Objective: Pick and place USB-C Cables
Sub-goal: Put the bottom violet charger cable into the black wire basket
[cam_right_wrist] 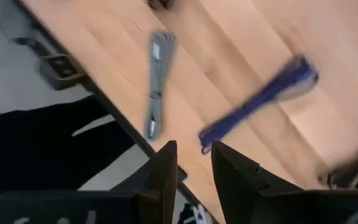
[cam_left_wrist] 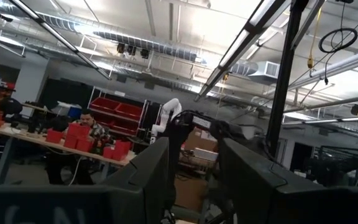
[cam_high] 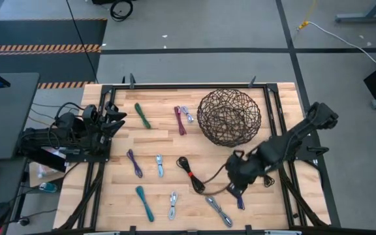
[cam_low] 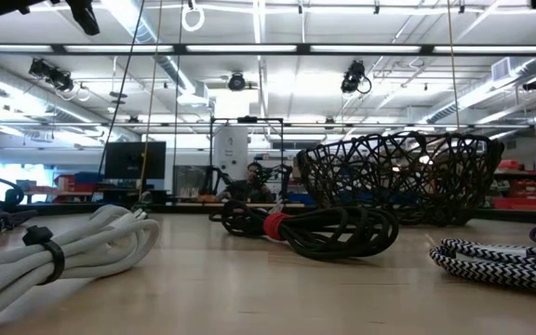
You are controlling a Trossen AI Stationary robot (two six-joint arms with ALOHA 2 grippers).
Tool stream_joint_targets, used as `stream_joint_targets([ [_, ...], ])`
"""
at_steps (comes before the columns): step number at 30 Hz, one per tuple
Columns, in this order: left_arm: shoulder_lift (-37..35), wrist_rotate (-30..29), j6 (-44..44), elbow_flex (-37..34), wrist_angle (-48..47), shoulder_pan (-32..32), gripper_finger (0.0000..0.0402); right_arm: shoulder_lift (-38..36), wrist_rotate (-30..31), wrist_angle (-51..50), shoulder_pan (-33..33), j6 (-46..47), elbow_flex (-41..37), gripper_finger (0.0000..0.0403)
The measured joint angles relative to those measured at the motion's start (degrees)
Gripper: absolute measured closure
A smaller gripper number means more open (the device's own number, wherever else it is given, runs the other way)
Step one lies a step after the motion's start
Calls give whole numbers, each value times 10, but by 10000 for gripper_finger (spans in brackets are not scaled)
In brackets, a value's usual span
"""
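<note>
Peering past its parted fingers, the right gripper (cam_right_wrist: 192, 160) reveals a blue cable (cam_right_wrist: 260, 102) that its arm hides from above. The cable lies just beyond the fingertips, untouched. The left gripper (cam_high: 114, 121) waits open at the table's edge.

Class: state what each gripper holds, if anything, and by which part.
Nothing. The right gripper hangs open above a purple cable; the left gripper waits open at the table's left edge.

Blue cable (cam_right_wrist: 260, 102) blurred.

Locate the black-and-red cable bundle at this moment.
In the high view the black-and-red cable bundle lies on the table right of centre, just left of the right gripper and below the wire basket.
</note>
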Motion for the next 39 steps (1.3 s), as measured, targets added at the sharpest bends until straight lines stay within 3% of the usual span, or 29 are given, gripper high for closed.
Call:
stream_joint_targets([
  [7, 0, 0, -3, 0, 0, 0, 246, 63, 14, -21, 55, 137, 0, 274],
  [20, 0, 0, -18, 0, 0, 0, 246, 151, 42, -20, 98, 290, 0, 178],
  [33, 0, 0, -19, 0, 0, 0, 246, 255, 52, 33, 98, 340, -1, 174],
  [39, 0, 0, -23, 0, 1, 0, 246, 254, 62, 37, 98, 342, -14, 174],
])
